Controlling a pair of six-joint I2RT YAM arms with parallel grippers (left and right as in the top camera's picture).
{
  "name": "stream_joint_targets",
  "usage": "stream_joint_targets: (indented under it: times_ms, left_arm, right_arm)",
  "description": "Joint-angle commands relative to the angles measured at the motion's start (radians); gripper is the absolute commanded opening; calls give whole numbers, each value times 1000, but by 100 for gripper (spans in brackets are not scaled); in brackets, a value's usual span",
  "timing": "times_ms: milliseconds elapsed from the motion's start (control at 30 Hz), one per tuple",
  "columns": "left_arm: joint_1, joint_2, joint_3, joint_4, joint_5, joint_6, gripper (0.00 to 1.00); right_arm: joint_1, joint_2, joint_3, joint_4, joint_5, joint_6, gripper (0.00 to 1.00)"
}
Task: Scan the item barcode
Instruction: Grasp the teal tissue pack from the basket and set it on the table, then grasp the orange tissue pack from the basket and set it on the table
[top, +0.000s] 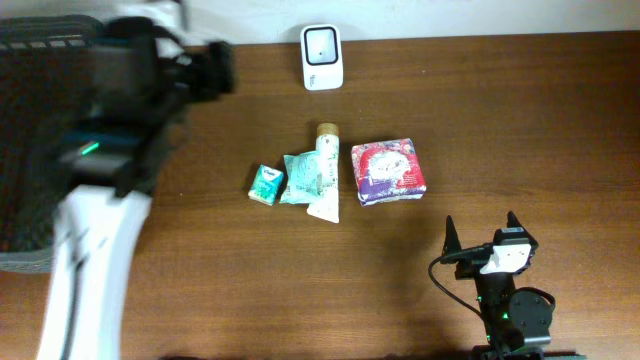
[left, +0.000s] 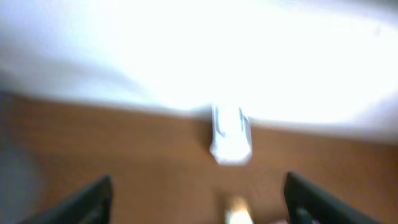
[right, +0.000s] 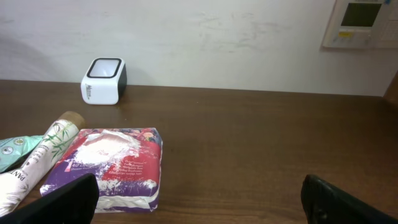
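Progress, at a guess, nil or between items: nothing held, nothing presented to the scanner (top: 322, 57), white and upright at twelve o'clock near the far edge of the bench (top: 520, 120). Spread wide and empty, the left gripper (left: 198, 186), blurred up at ten o'clock beside a dark mesh bin (top: 25, 150) at nine; likewise wide open and empty, the right gripper (top: 480, 238), low at five o'clock. Candidate items all in one cluster at bench centre, toward six from the scanner: small teal box (top: 265, 185) at the nine o'clock end, teal pouch (top: 298, 180) touching it, bamboo-print tube (top: 323, 175) against the pouch with cap toward twelve, red-and-purple packet (top: 388, 172) just beside at the three o'clock end. Cannot tell which one counts as the item, nor where any barcode sits. Left to do, by this reading: pick one, carry it to the scanner face, turn the code toward it. Bare wood wide open from one through four o'clock and along six; tight inside the cluster, so easiest entry at either outer end. Wall (right: 186, 37) straight behind the scanner; near bench edge close under the right gripper.
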Motion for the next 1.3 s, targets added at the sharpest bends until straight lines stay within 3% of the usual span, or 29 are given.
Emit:
stream_joint_targets:
  times_ms: [0,67,100,167,233,300,367,433,567,733,800,933,1033,1167,1267]
  left_arm:
    - [164,-126,63,-19,-373,58,88]
    - [318,-145,62,-52,-539,57,89]
    - [386,-138,61,-80,-540,57,90]
    - [551,-95,50,-172,-491,-55,91]
    - [671,-10,44,-248,-277,-105,100]
    - [725,76,44,-276,-18,-105,99]
    - [735,142,44,-295,91,-104,99]
    - [735,229,44,-337,90,-102,99]
    - [735,354,44,-481,-5,-267,99]
    - [735,466,44,-523,4,-272,99]
    - [735,499,43,-554,-17,-274,94]
    - [737,566,39,-635,-83,-456,98]
    - [734,616,9,-640,-83,-485,98]
    - [734,658,-37,-623,-85,-510,90]
    - [734,689,-76,-604,-84,-510,69]
  right_arm:
    - [-7,-6,-8,-3,9,4,99]
    - [-7,-6,-8,-3,8,4,99]
    - [-7,-6,-8,-3,8,4,99]
    - [-7,-6,-8,-3,9,4,99]
    - [-7,-6,-8,-3,8,4,99]
    - [-7,-6,-8,-3,9,4,99]
    - [-7,-6,-8,-3,8,4,99]
    - [-7,-6,-8,-3,8,4,99]
    - [-7,-6,-8,-3,9,4,99]
    - [-7,-6,-8,-3,9,4,99]
    - [-7,-6,-8,-3,9,4,99]
    - [-7,-6,-8,-3,8,4,99]
    - [-7,-6,-8,-3,8,4,99]
    - [-7,-6,-8,-3,9,4,99]
    - [-7,-6,-8,-3,9,4,99]
